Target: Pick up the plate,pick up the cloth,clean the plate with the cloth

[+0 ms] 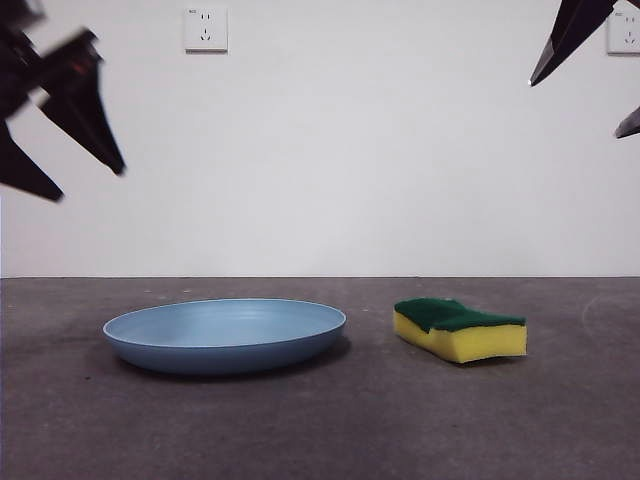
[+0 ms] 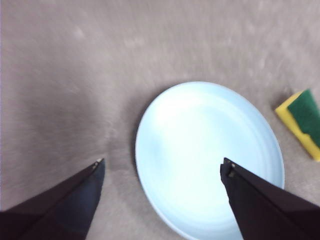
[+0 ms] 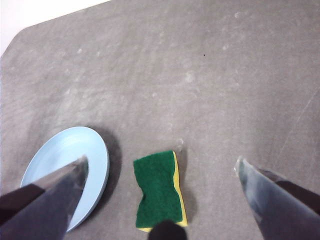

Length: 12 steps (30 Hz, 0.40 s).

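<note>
Above the plate and cloth, both tools hang spread, seemingly empty

Plate on the table, cloth near its right, apart, both flat.

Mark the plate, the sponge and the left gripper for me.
plate (image 1: 225, 335), front view, outer wall below the rim.
sponge (image 1: 478, 342), front view, yellow foam side.
left gripper (image 2: 162, 167), left wrist view, midway between the open fingertips.

Bare lab-style test bench: grey table, blank white wall, sockets.
</note>
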Tool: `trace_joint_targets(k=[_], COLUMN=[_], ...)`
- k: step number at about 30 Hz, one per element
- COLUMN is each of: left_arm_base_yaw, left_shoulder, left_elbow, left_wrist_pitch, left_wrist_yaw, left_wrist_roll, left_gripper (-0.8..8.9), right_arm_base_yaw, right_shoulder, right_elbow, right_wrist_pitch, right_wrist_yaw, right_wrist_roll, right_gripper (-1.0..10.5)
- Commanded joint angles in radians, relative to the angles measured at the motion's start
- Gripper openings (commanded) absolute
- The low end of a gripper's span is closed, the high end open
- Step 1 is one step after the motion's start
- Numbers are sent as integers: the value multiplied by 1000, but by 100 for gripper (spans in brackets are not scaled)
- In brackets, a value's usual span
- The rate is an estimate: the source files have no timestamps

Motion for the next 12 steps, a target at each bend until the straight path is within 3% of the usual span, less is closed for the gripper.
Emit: trace_joint_targets(k=[1, 12], left_arm_base_yaw=[-19, -57], left_shoulder=[93, 387], left_elbow=[40, 171], left_wrist_pitch=[-1, -4], left_wrist_yaw=[0, -16], left_wrist_roll=[-2, 31], left_gripper=[385, 375], right_arm_base_yaw=[2, 2], right_shoulder=[1, 1], right_elbow=[3, 3], right_wrist_pitch=[-3, -44], right_wrist_yaw=[-2, -2], right_wrist_roll=[-11, -13], right_gripper=[504, 503])
